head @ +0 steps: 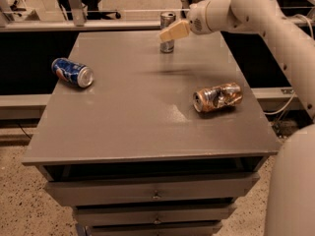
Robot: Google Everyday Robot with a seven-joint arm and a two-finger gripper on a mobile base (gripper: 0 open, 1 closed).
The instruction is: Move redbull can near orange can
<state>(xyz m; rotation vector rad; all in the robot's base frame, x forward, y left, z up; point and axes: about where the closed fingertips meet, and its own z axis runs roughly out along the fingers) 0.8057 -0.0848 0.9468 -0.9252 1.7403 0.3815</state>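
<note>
Camera view: slim silver redbull can stands upright at the far edge of the table; gripper overlaps it, opening indiscernible; dented orange can lies well apart, nearer.

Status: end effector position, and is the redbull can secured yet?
End effector at redbull can, grip unconfirmed. Can upright at far edge of table; orange can on its side, near right. Blue can far left, not in way.
</note>
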